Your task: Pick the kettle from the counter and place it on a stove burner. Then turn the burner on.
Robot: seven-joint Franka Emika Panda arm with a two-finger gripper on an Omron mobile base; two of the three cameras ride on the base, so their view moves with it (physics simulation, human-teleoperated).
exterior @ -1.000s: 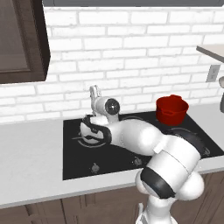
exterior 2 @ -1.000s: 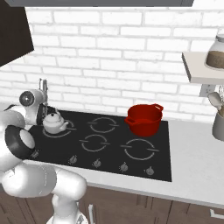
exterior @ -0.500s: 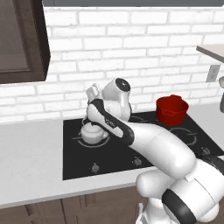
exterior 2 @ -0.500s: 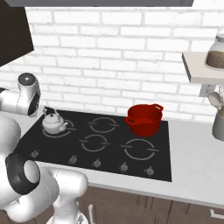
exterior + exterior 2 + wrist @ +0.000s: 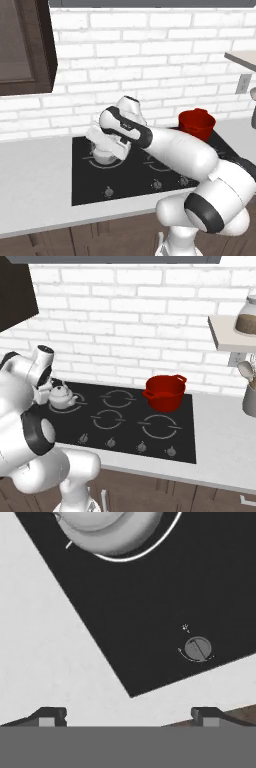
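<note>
- One dark cabinet (image 5: 22, 47) hangs up on the far left, over the counter (image 5: 35, 185).
- One kettle (image 5: 61, 397) sits on the cooktop (image 5: 125, 423), on the back-left stove burner (image 5: 67, 406). So it's off the counter already.
- One gripper (image 5: 127, 714), jaws spread wide with nothing between them, hanging over the cooktop's front-left corner, just by the kettle.
- Four burner rings total, and I count five knobs along the front; the hand view catches one knob (image 5: 198, 648).
- One red pot (image 5: 164, 392) on the back right.
- One jar (image 5: 247, 317) on the shelf (image 5: 226, 338).
</note>
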